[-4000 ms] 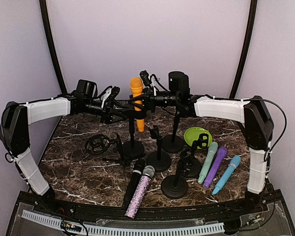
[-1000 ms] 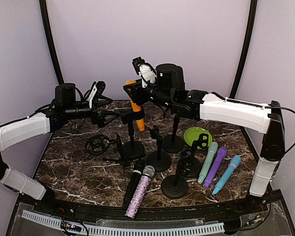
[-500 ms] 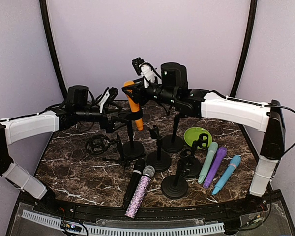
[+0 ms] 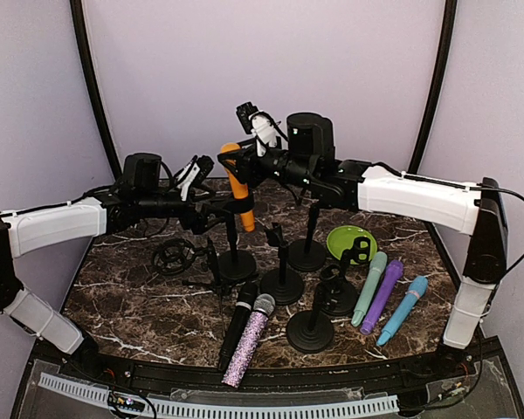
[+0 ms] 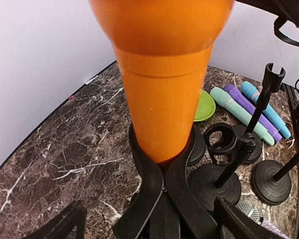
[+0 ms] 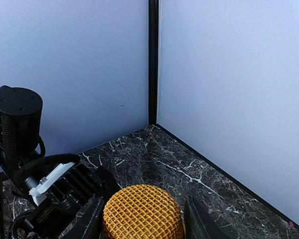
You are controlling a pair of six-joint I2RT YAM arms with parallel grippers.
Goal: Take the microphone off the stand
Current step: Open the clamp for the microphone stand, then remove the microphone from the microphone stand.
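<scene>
The orange microphone [image 4: 238, 194] sits in the black clip [image 5: 162, 199] of a desk stand [image 4: 236, 262], its head tilted left. My right gripper [image 4: 231, 160] is shut on the mesh head [image 6: 142, 211], with a finger [image 6: 89, 221] pressed against each side. My left gripper [image 4: 218, 209] is at clip height, jaws open. Its fingers [image 5: 60, 226] straddle the clip base with a gap on the left side. The microphone's orange body [image 5: 162, 99] fills the upper left wrist view.
Several empty black stands [image 4: 282, 281] stand right of the held one. A black mic [image 4: 236, 321] and a glitter mic [image 4: 249, 339] lie in front. Green, purple and blue mics [image 4: 382, 295] and a green bowl [image 4: 349, 237] are at the right. A shock mount [image 4: 173, 256] lies at the left.
My left gripper has moved right, back up to the stand's clip. The right gripper and the microphone have hardly moved in the last second; four seconds ago the microphone stood upright.
</scene>
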